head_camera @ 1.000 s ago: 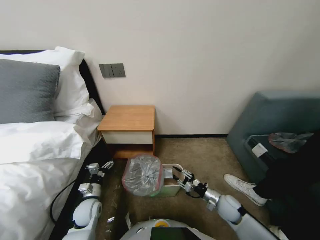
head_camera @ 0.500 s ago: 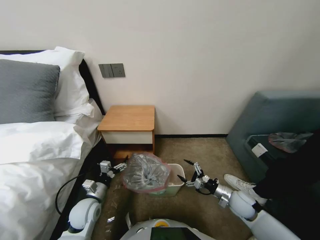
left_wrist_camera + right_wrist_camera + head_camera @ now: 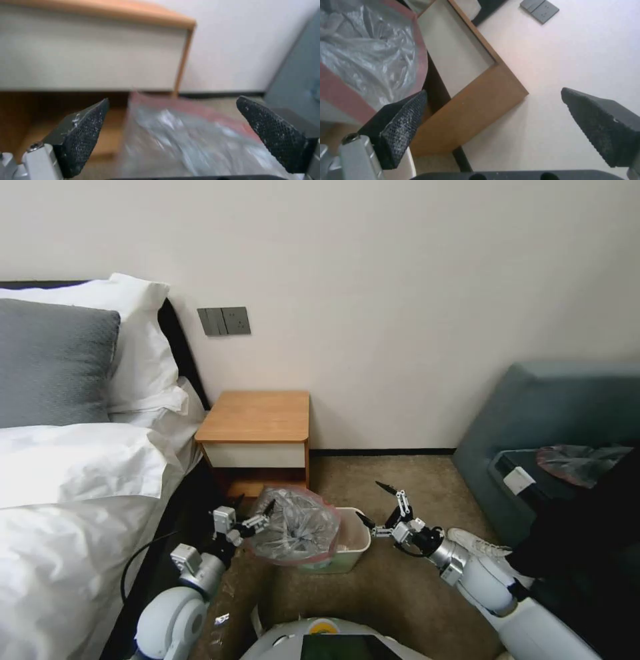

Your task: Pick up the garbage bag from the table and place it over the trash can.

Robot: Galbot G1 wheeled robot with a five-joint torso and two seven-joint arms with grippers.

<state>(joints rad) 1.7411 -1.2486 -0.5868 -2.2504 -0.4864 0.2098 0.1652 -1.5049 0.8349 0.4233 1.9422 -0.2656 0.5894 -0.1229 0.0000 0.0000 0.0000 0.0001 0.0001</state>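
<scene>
Wrinkled translucent grey-silver garbage bag with a pink-red rim sits bunched over the left half of the small cream-beige plastic trash can, whose right side stands uncovered on the carpet. The small wooden table with an orange-brown top and white drawer front stands just behind, against the wall. The left gripper is at the bag's left edge with its jaws spread wide, gripping nothing. The right gripper hovers just right of the can, jaws wide apart and empty.
</scene>
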